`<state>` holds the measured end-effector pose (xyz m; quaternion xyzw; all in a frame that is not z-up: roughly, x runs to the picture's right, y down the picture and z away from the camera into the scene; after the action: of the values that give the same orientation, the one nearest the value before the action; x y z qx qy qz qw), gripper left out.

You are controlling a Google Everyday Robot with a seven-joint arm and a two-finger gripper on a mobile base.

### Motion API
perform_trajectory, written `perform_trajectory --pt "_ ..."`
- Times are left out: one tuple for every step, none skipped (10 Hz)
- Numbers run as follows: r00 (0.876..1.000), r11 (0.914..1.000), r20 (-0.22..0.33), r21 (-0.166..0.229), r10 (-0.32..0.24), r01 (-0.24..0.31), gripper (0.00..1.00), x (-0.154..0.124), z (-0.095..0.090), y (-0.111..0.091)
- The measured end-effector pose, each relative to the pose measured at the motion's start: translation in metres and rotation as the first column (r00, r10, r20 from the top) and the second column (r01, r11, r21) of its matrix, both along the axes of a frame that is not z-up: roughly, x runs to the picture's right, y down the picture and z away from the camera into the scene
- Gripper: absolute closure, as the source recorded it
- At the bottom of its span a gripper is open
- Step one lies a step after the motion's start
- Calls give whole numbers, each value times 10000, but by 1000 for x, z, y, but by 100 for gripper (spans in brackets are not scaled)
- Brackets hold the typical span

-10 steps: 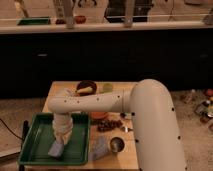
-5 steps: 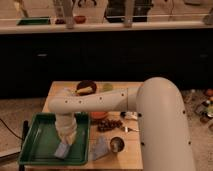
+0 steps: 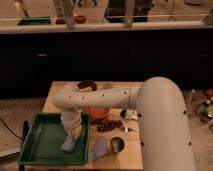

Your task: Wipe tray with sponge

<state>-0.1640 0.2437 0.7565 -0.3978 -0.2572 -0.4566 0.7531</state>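
The stiff green tray (image 3: 44, 141) lies at the near left of the table (image 3: 131, 156) and should not flex under pressure. Over its right side the gripper (image 3: 73, 134) points down, apparently clamped on the sponge (image 3: 68, 144), which looks light and squashy and is best pinched across its upper half.

The tool (image 3: 73, 133) rests on sponge (image 3: 68, 144) inside tray (image 3: 41, 146).

The tray (image 3: 37, 142) is coloured dark green and the sponge (image 3: 68, 144) pale grey-blue. The gripper (image 3: 74, 132), tinted cream-yellow, is found above the tray at the sponge's one o'clock. The arm (image 3: 105, 97) is finished in white and dotted with small dark spots. A grey-blue cloth (image 3: 99, 148) and an orange bowl (image 3: 98, 113) are seen on the light wooden table (image 3: 54, 100).
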Motion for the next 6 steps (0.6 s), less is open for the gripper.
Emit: perform_trajectory --pt "10000 10000 -48 57 38 -37 99 2 10 -9" --pt "10000 9999 -1 126 52 -52 99 0 16 -15" --pt "9999 9998 131 174 50 -53 99 -4 19 -18" --pt "9994 9997 324 227 115 -122 99 -10 21 -20" --pt "9972 9994 722 265 202 -221 99 -23 23 -20" --pt "9939 9993 1068 234 273 -300 99 -33 24 -20"
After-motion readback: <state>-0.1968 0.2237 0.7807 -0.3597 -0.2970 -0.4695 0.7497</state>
